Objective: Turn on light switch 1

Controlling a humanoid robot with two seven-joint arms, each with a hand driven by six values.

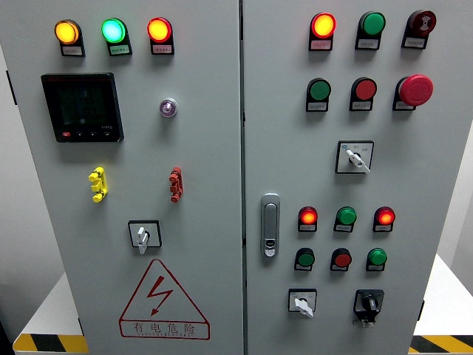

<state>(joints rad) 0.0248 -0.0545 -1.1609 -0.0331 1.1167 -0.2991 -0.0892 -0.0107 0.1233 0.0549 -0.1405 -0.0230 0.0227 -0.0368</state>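
A grey control cabinet fills the head view, with a left door (207, 148) and a right door (436, 170). On the left door a white rotary selector switch (143, 235) points down. Above it sit a yellow handle (97, 184) and a red handle (175, 184). The right door carries a white selector switch (355, 157) near its middle, another white selector (302, 302) low down, and a black knob switch (368, 304) beside that. The labels are too small to read, so I cannot tell which one is switch 1. Neither of my hands shows.
Lit orange (66, 32), green (113, 30) and red (159, 29) lamps top the left door, above a dark display (81, 107). Several lamps and buttons, a red mushroom stop button (415, 89) and a metal door latch (270, 225) are on the right door. A high-voltage warning triangle (162, 303) is low on the left door.
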